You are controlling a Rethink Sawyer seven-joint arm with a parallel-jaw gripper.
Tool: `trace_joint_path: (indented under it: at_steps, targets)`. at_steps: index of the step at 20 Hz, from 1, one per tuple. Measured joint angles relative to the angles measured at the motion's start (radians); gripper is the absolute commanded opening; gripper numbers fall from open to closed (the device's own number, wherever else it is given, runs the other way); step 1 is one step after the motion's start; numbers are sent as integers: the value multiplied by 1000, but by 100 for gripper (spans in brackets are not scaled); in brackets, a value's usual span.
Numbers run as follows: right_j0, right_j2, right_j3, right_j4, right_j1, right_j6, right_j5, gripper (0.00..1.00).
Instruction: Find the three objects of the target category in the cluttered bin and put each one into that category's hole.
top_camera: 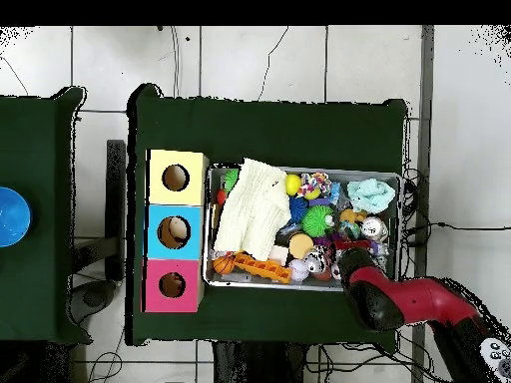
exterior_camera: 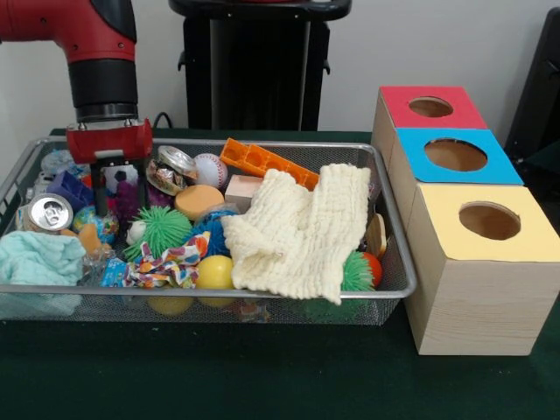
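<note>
The tool point(exterior_camera: 118, 192) is down in the far corner of the cluttered bin point(exterior_camera: 398, 289), fingers apart, holding nothing. No animal toy shows. The big cream cloth point(exterior_camera: 302, 232) may hide one. The tool could grab a spiky green ball point(exterior_camera: 162, 229) or can point(exterior_camera: 50, 213) instead. The red box hole point(exterior_camera: 430, 107) waits, well apart.

My table point(exterior_camera: 262, 376) wears a dark green cloth, with a plain pale wall point(exterior_camera: 420, 44) behind it. Below lies a floor point(top_camera: 299, 60) of pale tiles (cables trail across it). A second green table point(top_camera: 40, 199) stands beside mine, carrying a blue round thing point(top_camera: 10, 215).
</note>
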Motion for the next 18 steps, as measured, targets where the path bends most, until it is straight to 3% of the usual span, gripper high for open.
trace_joint_path:
  at_steps: [10,14,18]
  targets:
    - [-87,52,0,-1,-2,0,0,100]
    - [-87,54,0,-2,-6,0,0,100]
    - [-34,25,-15,-2,-6,0,1,100]
